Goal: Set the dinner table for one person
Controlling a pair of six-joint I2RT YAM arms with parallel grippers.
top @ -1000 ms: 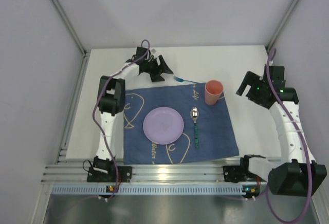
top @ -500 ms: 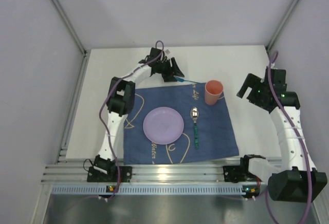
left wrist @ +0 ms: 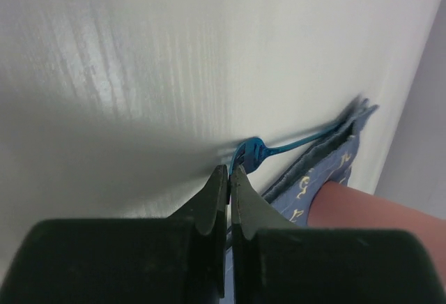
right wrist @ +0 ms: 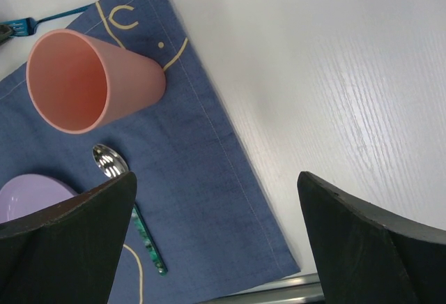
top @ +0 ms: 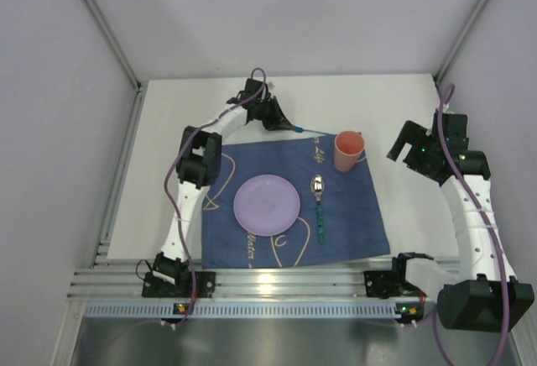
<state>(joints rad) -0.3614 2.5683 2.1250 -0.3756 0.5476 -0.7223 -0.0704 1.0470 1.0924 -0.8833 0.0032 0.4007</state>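
A blue fork [top: 309, 132] [left wrist: 293, 142] lies at the far edge of the blue cloth [top: 352, 215] on the white dinner table [top: 168, 181]. My left gripper [top: 288, 125] [left wrist: 229, 170] is shut low over the table, its tips pinched at the fork's tine end. On the cloth sit a lilac plate [top: 267, 204], a spoon [top: 319, 206] with a green handle, and a pink cup [top: 349, 150] [right wrist: 90, 81]. My right gripper [top: 407, 139] [right wrist: 216, 175] hangs wide open above the cloth's right edge, holding nothing.
A slotted aluminium rail [top: 277, 286] runs along the near edge by the arm bases. Grey walls close in the table at the left, right and back. The cup stands just right of the fork's handle.
My left gripper slid right along the far edge of the cloth to the fork's tines and closed there. The right arm shifted slightly and stayed open.
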